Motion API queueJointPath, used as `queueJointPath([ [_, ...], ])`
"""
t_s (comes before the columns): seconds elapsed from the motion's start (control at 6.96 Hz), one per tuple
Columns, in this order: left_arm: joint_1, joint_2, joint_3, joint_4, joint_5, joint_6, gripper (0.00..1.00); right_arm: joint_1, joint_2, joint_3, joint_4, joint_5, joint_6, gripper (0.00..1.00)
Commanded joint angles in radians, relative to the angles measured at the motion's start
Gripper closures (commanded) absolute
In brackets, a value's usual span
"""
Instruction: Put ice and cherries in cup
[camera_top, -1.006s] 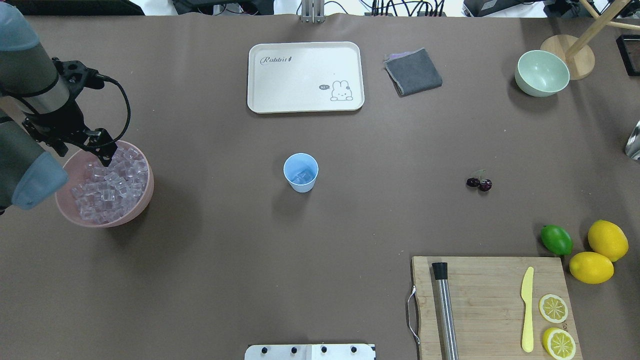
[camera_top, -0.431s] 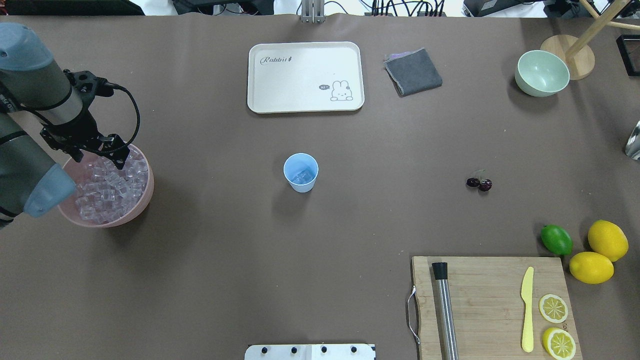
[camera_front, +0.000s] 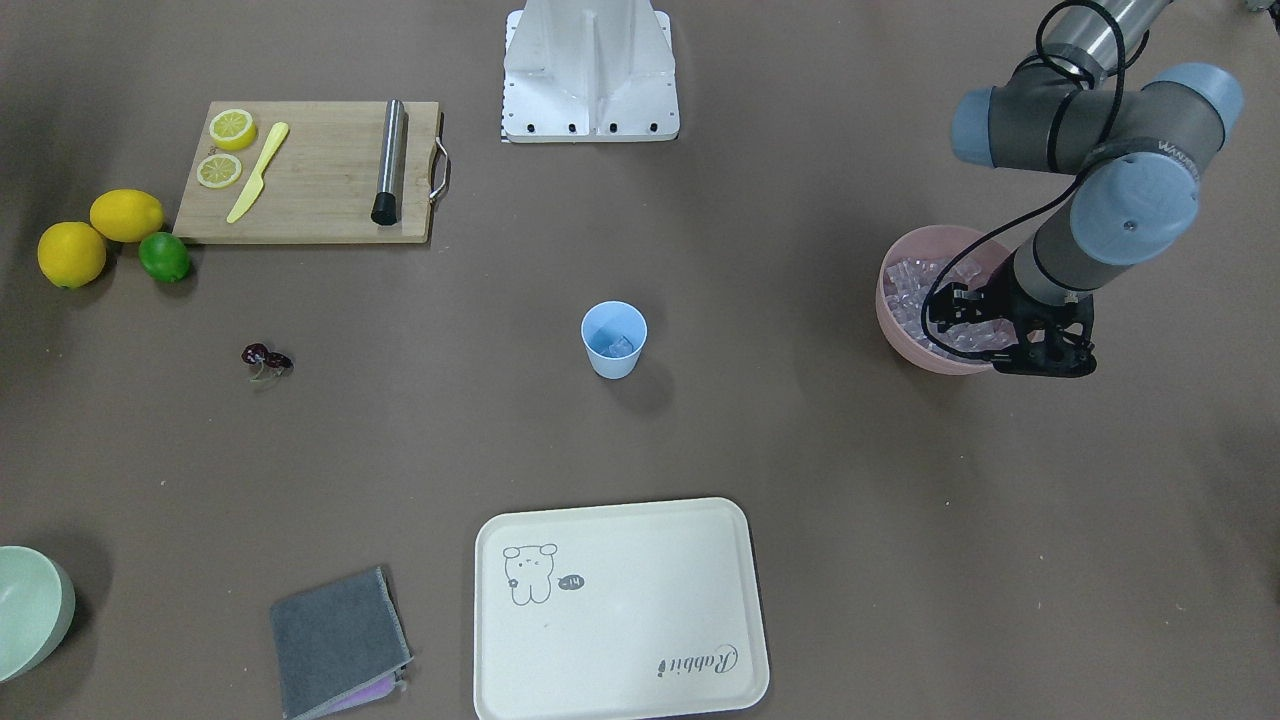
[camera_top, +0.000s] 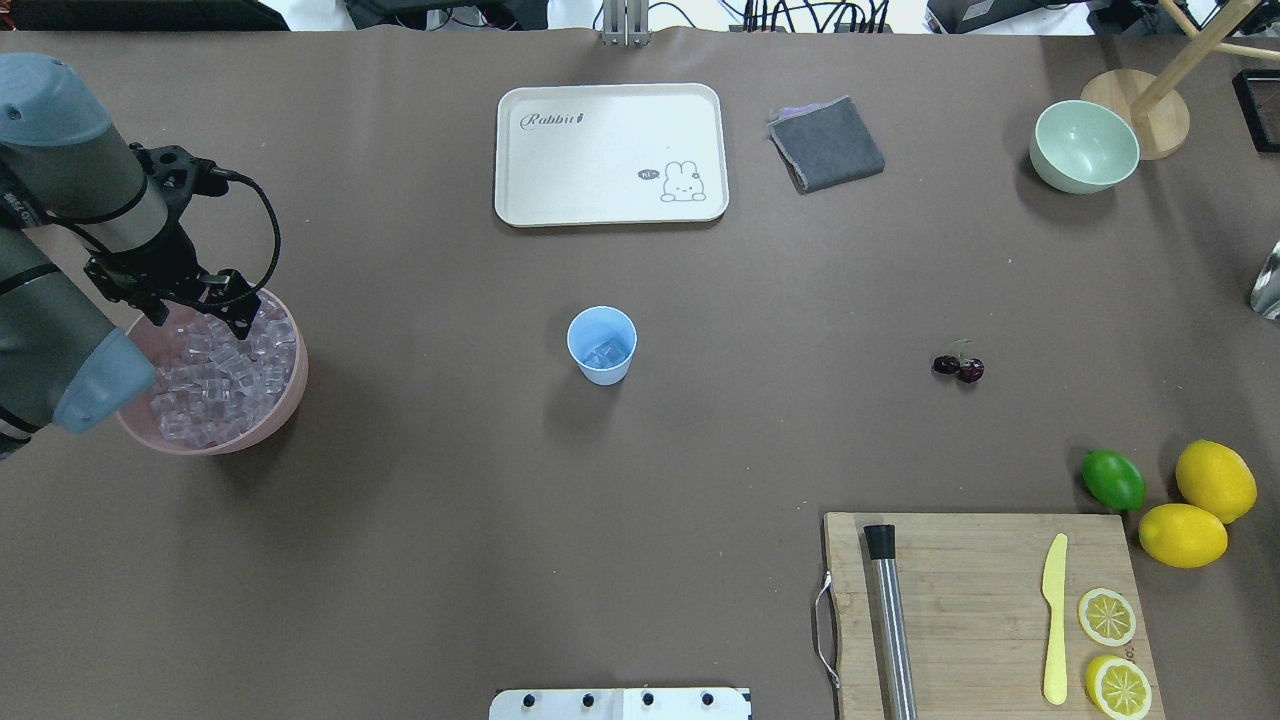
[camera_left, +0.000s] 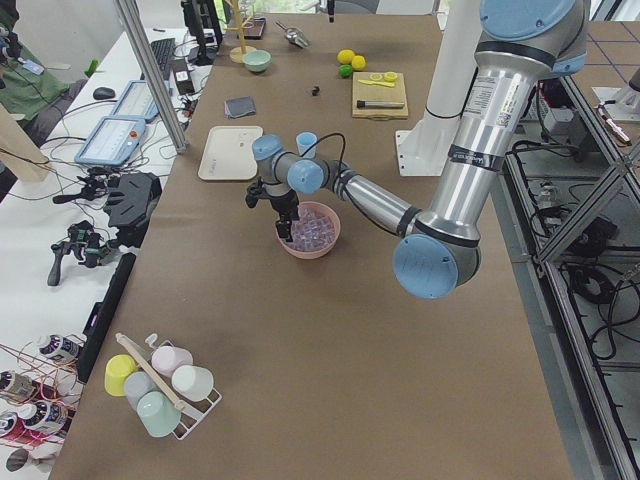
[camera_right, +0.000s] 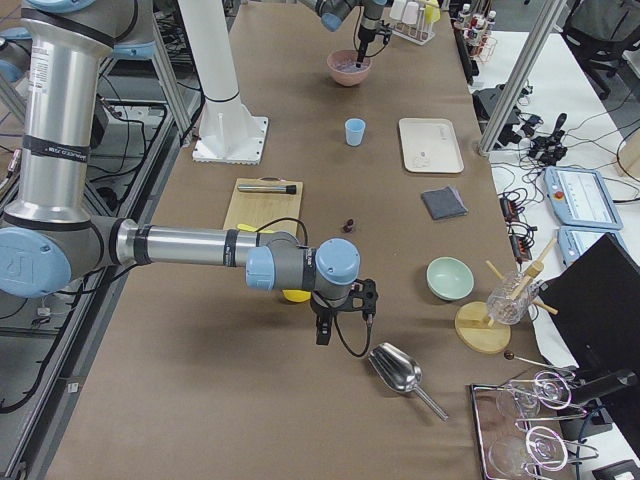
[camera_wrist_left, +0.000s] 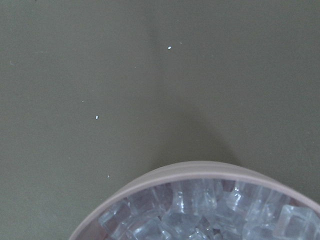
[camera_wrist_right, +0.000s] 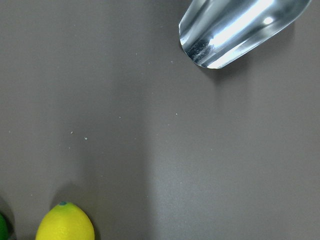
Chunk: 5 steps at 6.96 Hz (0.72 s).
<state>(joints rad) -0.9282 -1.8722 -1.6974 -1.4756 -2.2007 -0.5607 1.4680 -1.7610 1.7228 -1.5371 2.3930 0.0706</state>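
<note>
Nearest the robot, on its right side, a pale wooden cutting board (camera_top: 980, 600) with a wire handle lies flat on the brown table (camera_top: 450, 520). It carries a brushed steel rod (camera_top: 892, 630) with a black cap, a yellow plastic knife (camera_top: 1055, 620) and two lemon slices (camera_top: 1106, 616). Just beyond its far right corner sit two glossy whole lemons (camera_top: 1215, 480) and a green lime (camera_top: 1112, 480).

The right hand (camera_right: 321, 340) hangs over bare table between a lemon and a shiny metal scoop (camera_right: 398, 368). It shows clearly only from the side, with its fingers spread.

Further out, the cherries (camera_top: 958, 367) (two dark, round fruits joined by thin stems) lie alone on the table, well apart from the lime. The cup (camera_top: 600, 375), light blue, tapered and smooth, stands upright mid-table with a little ice already in its bottom. It stands between the cherries and the pink bowl (camera_top: 292, 400), well apart from both.

The rest of the ice (camera_top: 215, 385), clear glassy cubes, is heaped in that wide, round bowl on the robot's left. The left hand (camera_top: 196, 318) points down over the bowl's far side, fingers spread and gripping nothing. From overhead, the grey forearm and its blue joint cap hide the bowl's left rim.

Farthest off are a cream rectangular tray (camera_top: 610, 155) with a rabbit drawing, a folded grey cloth (camera_top: 826, 143), a pale green bowl (camera_top: 1060, 180) and a round wooden stand base (camera_top: 1165, 125).
</note>
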Motion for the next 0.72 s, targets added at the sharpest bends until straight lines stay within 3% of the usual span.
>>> queueJointPath([
  [0.0,0.0,0.002,0.012,-0.005,-0.011,-0.007,0.03,0.0,0.0,0.0,0.0,0.0,0.0,0.0],
  [0.58,0.0,0.007,0.039,-0.094,-0.059,-0.081,0.03,0.0,0.0,0.0,0.0,-0.002,0.0,0.0],
])
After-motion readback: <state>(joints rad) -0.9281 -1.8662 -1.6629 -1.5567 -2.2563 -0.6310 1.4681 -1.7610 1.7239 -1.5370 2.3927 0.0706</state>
